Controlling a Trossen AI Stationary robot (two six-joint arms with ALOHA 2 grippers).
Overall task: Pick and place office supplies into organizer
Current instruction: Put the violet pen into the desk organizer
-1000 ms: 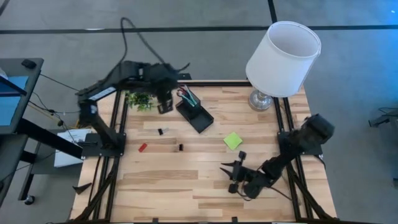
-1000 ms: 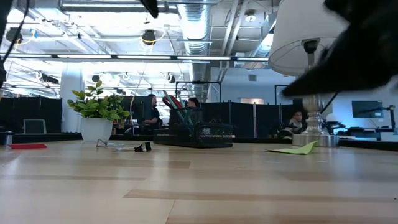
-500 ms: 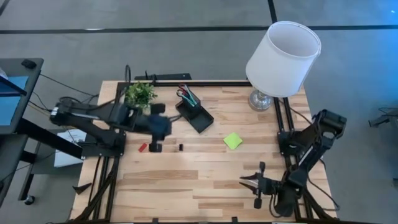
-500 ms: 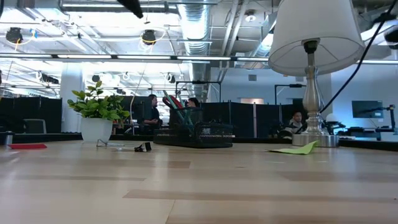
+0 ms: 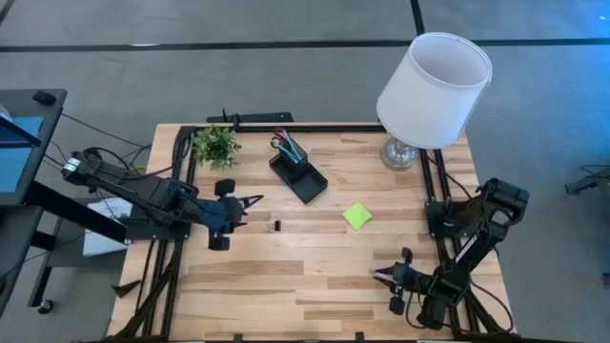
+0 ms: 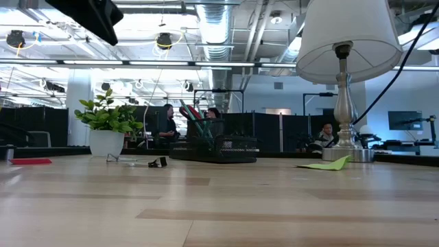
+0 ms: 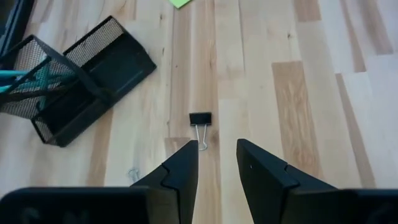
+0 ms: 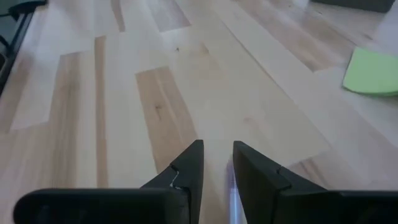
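Observation:
The black mesh organizer point(image 5: 298, 172) lies near the table's far middle, and red and teal items point(image 6: 192, 116) stick up from its taller section. A small black binder clip point(image 7: 200, 118) lies on the wood just ahead of my left gripper point(image 7: 216, 155), which hovers open and empty, pointing toward the table's right edge point(image 5: 250, 202). The lime-green sticky-note pad point(image 5: 357, 215) lies flat right of centre. A red bit point(image 6: 31, 161) rests on the table's left part. My right gripper point(image 8: 217, 155) stands open near the near right corner point(image 5: 381, 276).
A white-shaded lamp point(image 5: 434, 88) stands at the far right corner. A small potted plant point(image 5: 215, 145) is at the far left. Another small clip with wire handles point(image 6: 154, 162) lies near the plant. Bare wood stretches across the near half of the table point(image 5: 286, 286).
My left gripper has swung from over the organizer and plant toward the table's left and near side. It has come down and now points right at the binder clip. My right gripper has drawn back toward the near right corner and rolled. No object has moved.

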